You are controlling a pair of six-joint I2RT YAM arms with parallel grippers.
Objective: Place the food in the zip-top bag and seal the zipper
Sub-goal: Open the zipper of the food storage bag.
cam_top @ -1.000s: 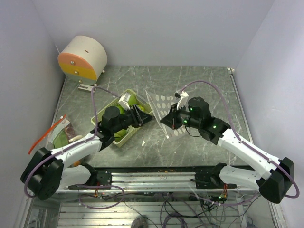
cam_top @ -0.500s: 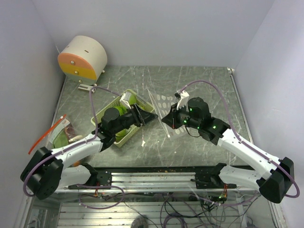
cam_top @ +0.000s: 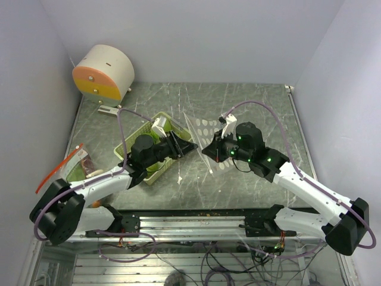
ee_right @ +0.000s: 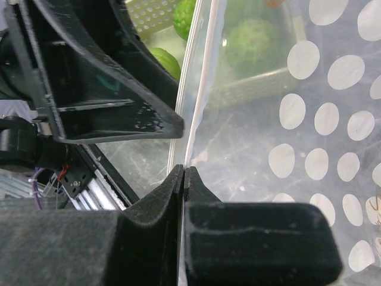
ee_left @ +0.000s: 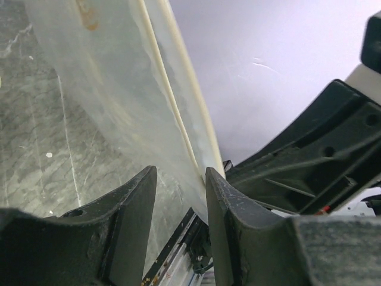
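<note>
The clear zip-top bag point(cam_top: 206, 127) with white dots stands on edge in the middle of the table. My right gripper point(cam_top: 208, 151) is shut on its zipper edge point(ee_right: 189, 89), the fingertips point(ee_right: 183, 170) pressed together on the plastic. My left gripper point(cam_top: 182, 144) is open, and the bag's edge point(ee_left: 178, 113) runs up between its fingers point(ee_left: 178, 173), close against the right one. Bumpy light-green balls point(ee_right: 250, 39) of food lie in the pale-green basket point(cam_top: 130, 145) behind the left gripper, seen partly through the bag point(ee_right: 321, 107).
A round white and orange drum point(cam_top: 105, 72) stands at the back left corner. A packet with a red strip point(cam_top: 76, 167) lies by the left wall. A metal rail point(cam_top: 196, 221) runs along the table's near edge between the arm bases.
My left gripper has moved slightly right at the bag's edge, its jaws narrowing slightly. The right gripper has kept its hold and place.
</note>
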